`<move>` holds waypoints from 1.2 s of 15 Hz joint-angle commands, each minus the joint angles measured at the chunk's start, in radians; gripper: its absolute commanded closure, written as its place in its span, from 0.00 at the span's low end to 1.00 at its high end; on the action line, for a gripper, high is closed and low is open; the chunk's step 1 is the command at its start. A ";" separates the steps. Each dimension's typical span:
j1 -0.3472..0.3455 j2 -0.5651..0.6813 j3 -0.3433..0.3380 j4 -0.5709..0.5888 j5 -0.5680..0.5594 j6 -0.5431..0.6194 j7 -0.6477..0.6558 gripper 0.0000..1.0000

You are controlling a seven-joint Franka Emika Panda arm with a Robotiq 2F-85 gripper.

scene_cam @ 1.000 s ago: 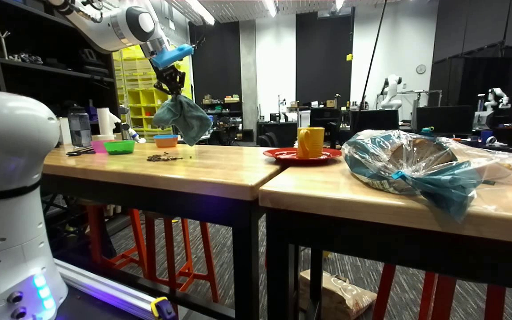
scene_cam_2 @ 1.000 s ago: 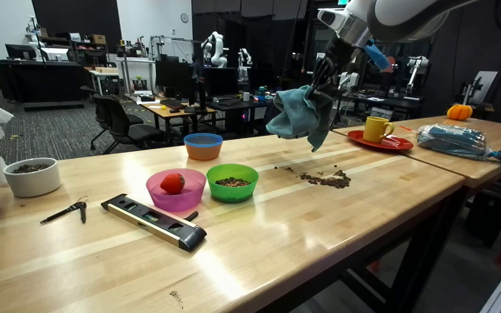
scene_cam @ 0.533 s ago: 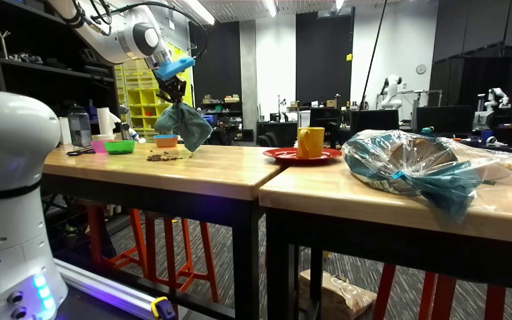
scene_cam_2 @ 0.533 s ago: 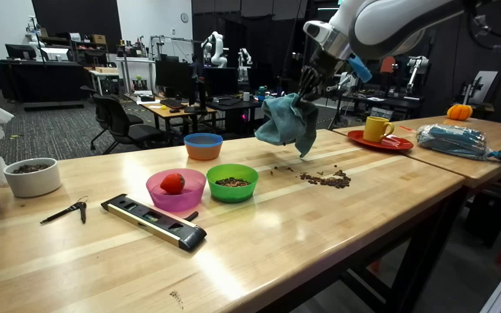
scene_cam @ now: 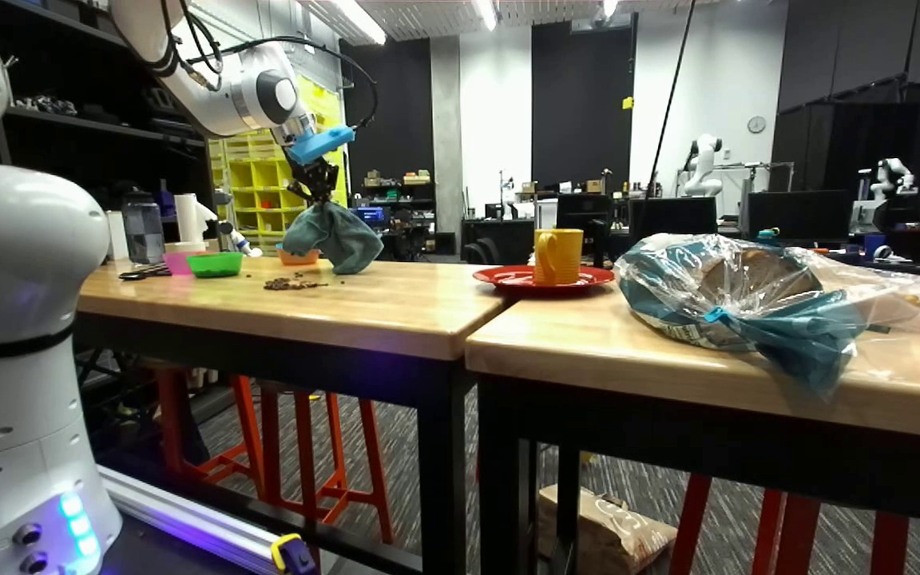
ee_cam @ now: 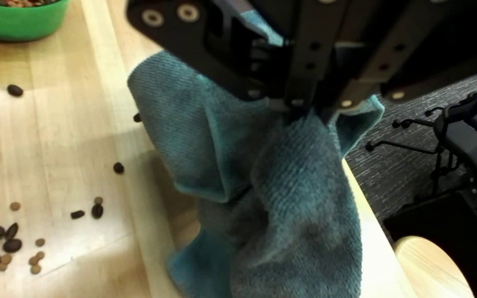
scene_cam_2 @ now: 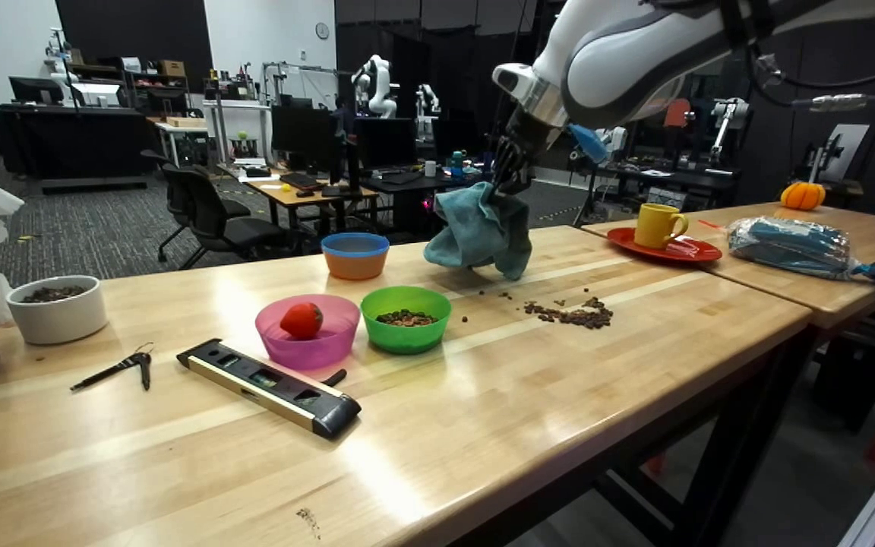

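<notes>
Evidently, handling the cloth (ee_cam: 300,207) well called for a firm pinch and slow, smooth motion, since its loose folds could swing and knock the dark beans (scene_cam_2: 583,317) about. The end effector (ee_cam: 304,111) was closed, gripping the cloth by its bunched top, with the rest draping downward over the counter (scene_cam_2: 597,372); whether the lowest fold touched the surface, I could not tell. The nearest beans lay scattered beside the cloth, and most others sat in a patch farther out. Farther off stood the green bowl (scene_cam_2: 405,342), then, well apart, the yellow mug (scene_cam_2: 656,226) on a red plate (scene_cam_2: 692,251).
</notes>
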 commanded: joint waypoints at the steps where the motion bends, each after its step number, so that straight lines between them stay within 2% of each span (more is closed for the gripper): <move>1: -0.013 0.080 0.021 0.074 -0.018 -0.008 0.029 0.98; 10: -0.038 0.189 0.035 0.064 -0.008 -0.064 0.077 0.98; 18: -0.044 0.153 0.067 -0.035 0.021 -0.130 0.058 0.98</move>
